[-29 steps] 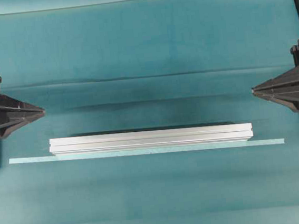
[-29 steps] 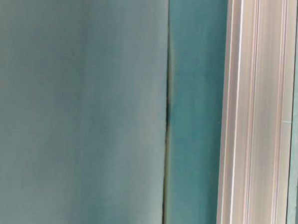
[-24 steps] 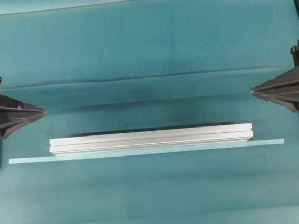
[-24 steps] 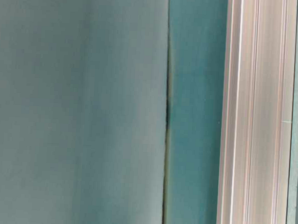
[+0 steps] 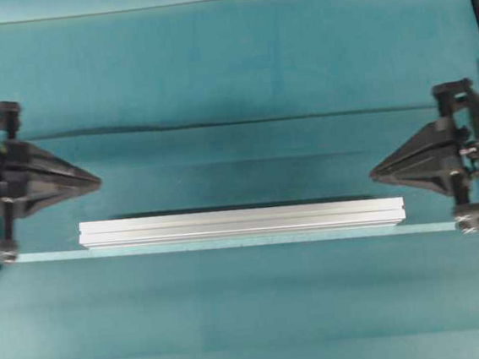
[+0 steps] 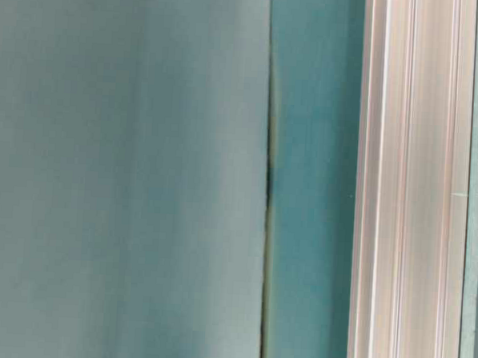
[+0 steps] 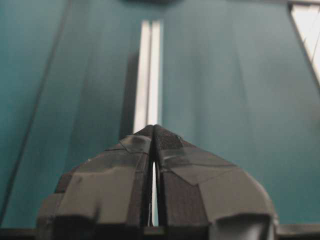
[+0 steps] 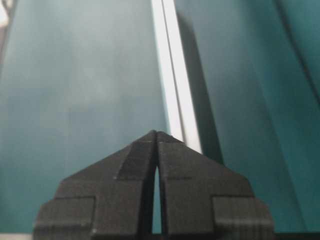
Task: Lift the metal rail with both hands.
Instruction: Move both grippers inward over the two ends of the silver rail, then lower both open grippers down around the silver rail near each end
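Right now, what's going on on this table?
Two robot arms face a metal rail lying flat on the teal cloth, alongside a thin pale-green strip. The left gripper and right gripper sit off the rail's two ends, tips pointing inward, jaws shut and empty. Neither touches the rail, so the lift has not begun.

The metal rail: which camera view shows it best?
The overhead view: the metal rail appears whole, both ends visible. The table-level view shows only a close section of it; each wrist view shows it foreshortened behind shut fingertips.
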Controlling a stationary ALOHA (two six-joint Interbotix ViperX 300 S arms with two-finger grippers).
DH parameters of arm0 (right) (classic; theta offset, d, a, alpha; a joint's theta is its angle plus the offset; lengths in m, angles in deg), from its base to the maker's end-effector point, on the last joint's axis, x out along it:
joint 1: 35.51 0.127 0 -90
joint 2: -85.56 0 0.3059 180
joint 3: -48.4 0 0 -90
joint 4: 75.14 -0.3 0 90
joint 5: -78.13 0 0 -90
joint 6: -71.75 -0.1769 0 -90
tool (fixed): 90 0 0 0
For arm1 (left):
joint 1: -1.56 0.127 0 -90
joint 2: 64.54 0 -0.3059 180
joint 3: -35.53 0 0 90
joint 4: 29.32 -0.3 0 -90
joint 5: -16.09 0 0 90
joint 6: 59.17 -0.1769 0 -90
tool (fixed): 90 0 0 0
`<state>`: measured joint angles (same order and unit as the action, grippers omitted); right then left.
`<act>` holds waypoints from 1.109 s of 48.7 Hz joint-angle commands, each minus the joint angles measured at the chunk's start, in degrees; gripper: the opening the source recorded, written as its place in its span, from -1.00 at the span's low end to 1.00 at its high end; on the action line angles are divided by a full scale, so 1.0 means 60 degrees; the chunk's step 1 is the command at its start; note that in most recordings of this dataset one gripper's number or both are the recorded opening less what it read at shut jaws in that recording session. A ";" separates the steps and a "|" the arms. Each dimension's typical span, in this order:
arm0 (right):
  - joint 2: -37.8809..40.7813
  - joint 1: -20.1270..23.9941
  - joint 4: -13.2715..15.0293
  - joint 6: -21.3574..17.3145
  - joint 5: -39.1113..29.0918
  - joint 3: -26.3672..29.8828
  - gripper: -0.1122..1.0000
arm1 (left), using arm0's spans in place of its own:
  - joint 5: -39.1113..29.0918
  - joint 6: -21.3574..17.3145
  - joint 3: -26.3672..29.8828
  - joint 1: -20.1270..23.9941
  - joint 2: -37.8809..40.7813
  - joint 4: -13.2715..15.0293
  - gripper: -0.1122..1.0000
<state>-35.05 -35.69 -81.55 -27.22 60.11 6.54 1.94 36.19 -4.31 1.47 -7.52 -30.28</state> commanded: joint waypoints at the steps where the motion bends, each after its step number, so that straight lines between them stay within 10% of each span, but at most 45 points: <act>1: 0.0630 -0.0029 -0.0015 -0.0088 -0.0498 0.0557 -0.76 | -0.0469 0.0000 0.0586 -0.0088 0.0571 -0.0015 -0.82; 31: 0.4512 -0.0073 0.0044 -0.0044 -0.5127 0.3867 -0.76 | -0.5171 -0.0117 0.3735 -0.0322 0.4585 -0.0044 -0.82; 54: 0.6123 -0.0088 0.0249 0.0176 -0.6372 0.5142 -0.75 | -0.5991 -0.0220 0.4131 -0.0146 0.5229 -0.0117 -0.82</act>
<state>0.64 -36.30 -80.32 -26.87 22.14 36.34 -34.18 34.96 19.51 0.68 24.30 -30.81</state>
